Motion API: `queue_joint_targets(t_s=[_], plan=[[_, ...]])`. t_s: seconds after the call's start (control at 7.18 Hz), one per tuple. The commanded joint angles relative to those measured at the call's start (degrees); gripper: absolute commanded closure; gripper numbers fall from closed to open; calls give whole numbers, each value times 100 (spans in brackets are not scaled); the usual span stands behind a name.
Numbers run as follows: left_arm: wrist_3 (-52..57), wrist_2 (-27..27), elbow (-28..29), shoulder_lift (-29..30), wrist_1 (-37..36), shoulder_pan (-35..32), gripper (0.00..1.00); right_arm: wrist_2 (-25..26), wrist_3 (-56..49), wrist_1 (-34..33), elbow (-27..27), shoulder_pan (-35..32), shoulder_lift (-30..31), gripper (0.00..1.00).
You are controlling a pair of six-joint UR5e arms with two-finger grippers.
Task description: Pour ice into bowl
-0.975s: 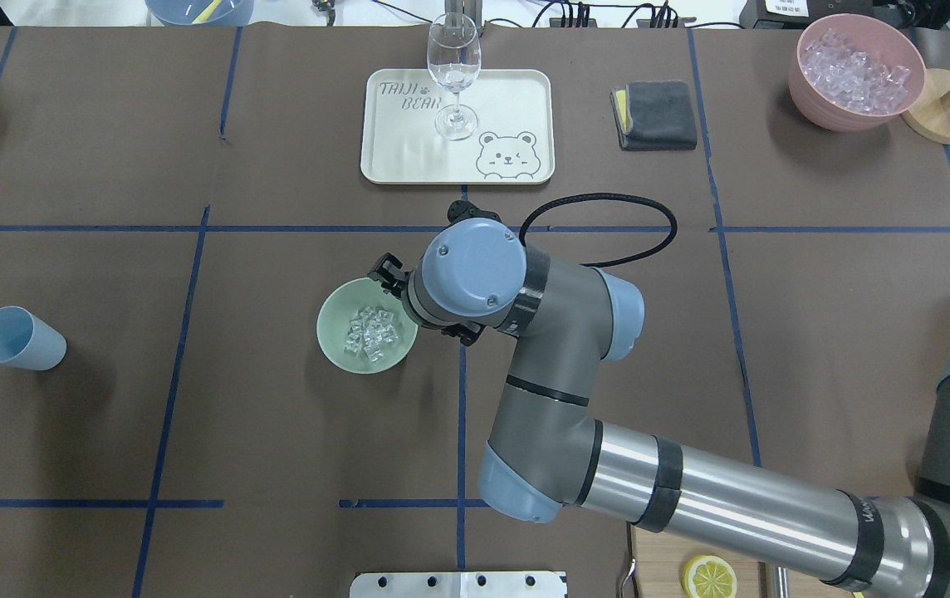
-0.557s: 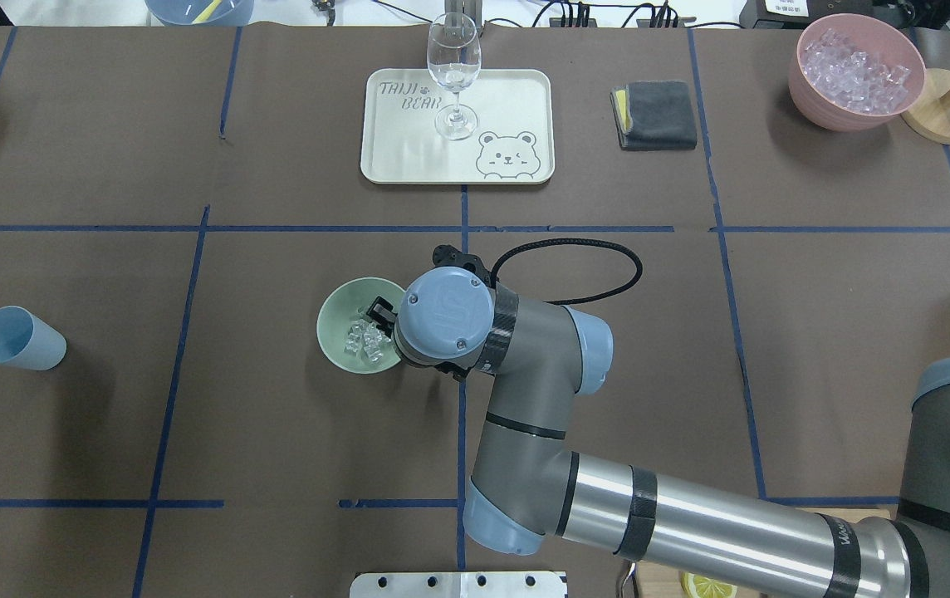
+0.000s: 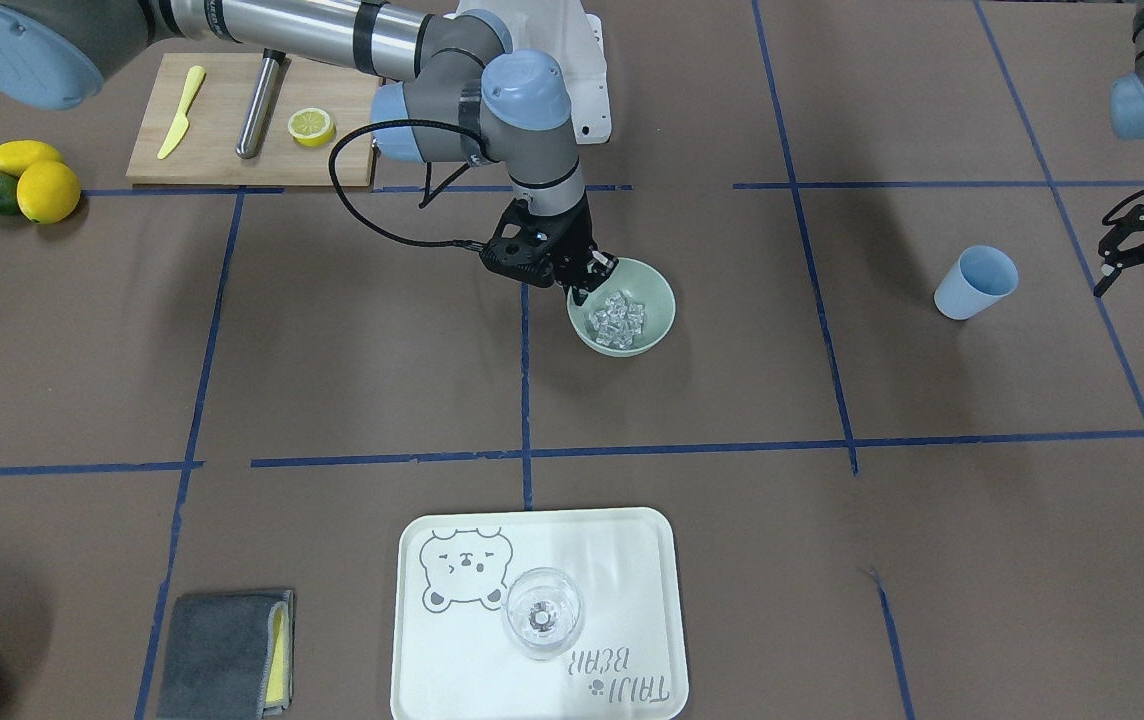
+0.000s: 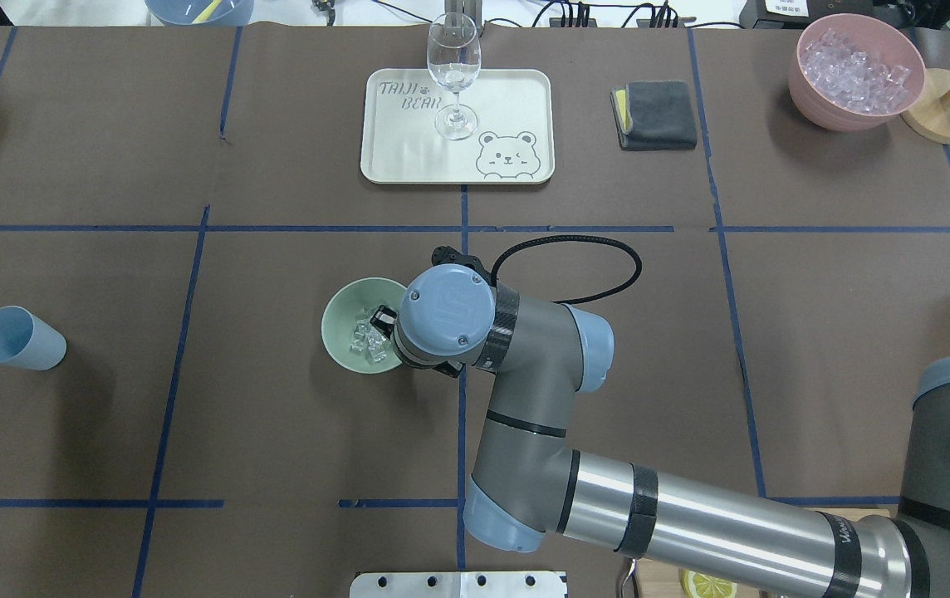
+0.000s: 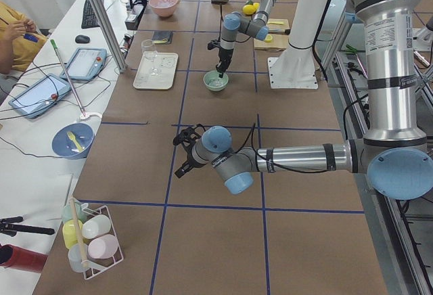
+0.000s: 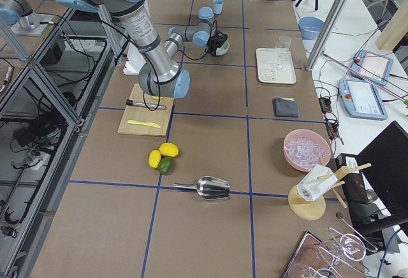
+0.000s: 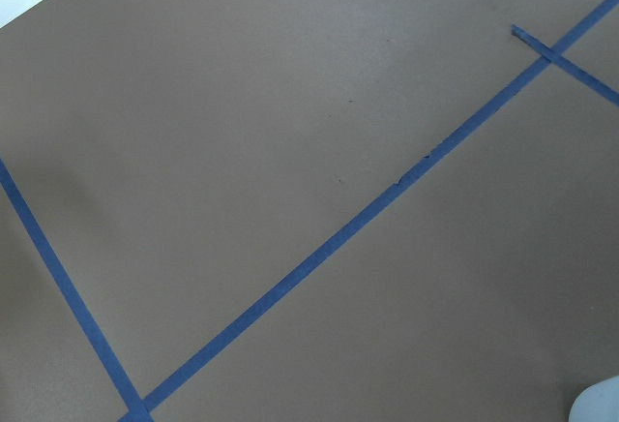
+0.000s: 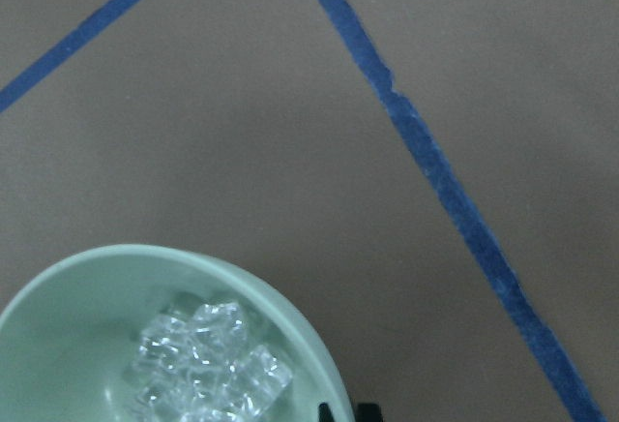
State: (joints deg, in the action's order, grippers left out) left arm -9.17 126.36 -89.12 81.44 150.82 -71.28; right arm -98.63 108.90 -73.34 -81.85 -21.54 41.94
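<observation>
Since the right gripper (image 4: 382, 319) has dropped astride the bowl (image 4: 338, 320) rim and nudged it, note the ice (image 4: 365, 339) already lies inside; whether the fingers pinch, you can't tell.

A stemmed glass (image 4: 452, 62) stands on the bear tray (image 4: 516, 95), with a blue cup (image 4: 17, 338) well apart.

Right arm (image 4: 541, 390) and left arm (image 5: 304, 156) are both grey, with pale blue round joint caps (image 4: 448, 309), tiny screws (image 4: 459, 340), shiny silver tubes (image 4: 732, 523) and black bands (image 4: 631, 511). Right one's got a looping black cable (image 4: 591, 240); left claw (image 5: 180, 156) is black.
</observation>
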Motion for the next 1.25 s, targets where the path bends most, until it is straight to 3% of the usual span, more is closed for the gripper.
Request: queue_joint_targets(t_s=[0.0, 0.28, 0.56, 0.84, 1.11], plan=[[-401, 20, 0, 3, -9, 0, 0, -365, 8, -83, -304, -270, 68, 100], [-453, -6, 9, -40, -52, 0, 0, -664, -9, -84, -1886, -568, 1397, 100], [-1469, -14, 17, 265, -508, 26, 0, -1401, -410, -49, -2937, -1315, 2742, 100], [-1596, -6, -253, 862, -1961, 26, 0, -1430, -1778, 30, -3397, -1606, 4053, 100], [-1588, 20, -570, 1232, -3115, 26, 0, -1431, -2957, 31, -3416, -2028, 4759, 100]])
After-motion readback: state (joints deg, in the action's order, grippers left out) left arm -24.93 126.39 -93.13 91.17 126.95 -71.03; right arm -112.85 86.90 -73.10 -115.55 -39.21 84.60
